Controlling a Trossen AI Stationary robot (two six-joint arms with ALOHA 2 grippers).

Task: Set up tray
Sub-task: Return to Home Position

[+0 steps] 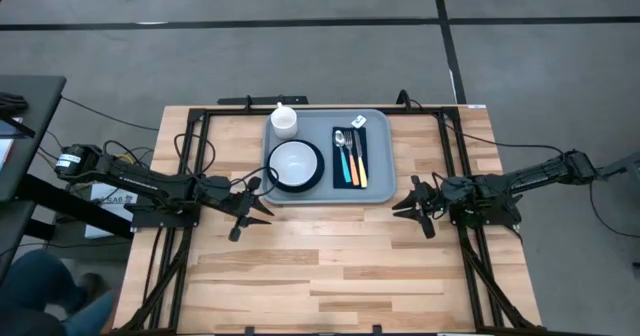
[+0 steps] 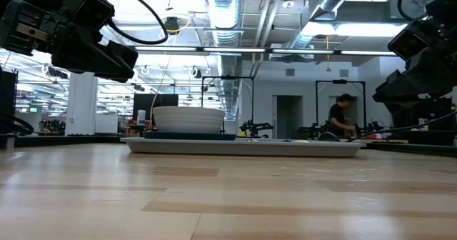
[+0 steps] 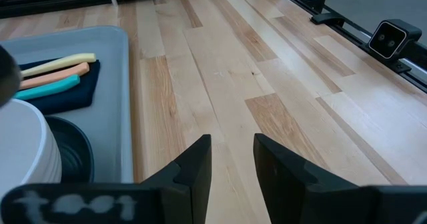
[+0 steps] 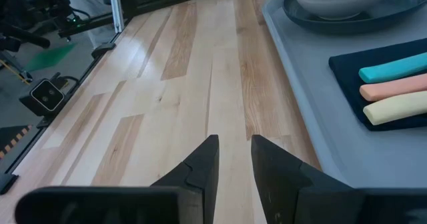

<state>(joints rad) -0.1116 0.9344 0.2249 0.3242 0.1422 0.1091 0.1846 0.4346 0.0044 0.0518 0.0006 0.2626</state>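
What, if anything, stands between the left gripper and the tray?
Nothing visible: the open left gripper hangs by the left edge of the tray, only bare table between them. The right gripper waits opposite.

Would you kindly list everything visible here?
Table: 1, wood, under all.
Tray: 1, blue-grey, table's far middle.
Plate: 1, dark teal, tray's left.
Bowl: 1, white, on plate.
Cup: 1, white, tray's far-left corner.
Napkin: 1, navy, tray's right.
Spoon, fork, knife: 1 each, blue, orange, yellow, on napkin.
Person: 1, dark top, far behind.
Left gripper: 1, dark, fingers open, left of tray.
Right gripper: 1, dark, fingers open, right of tray.
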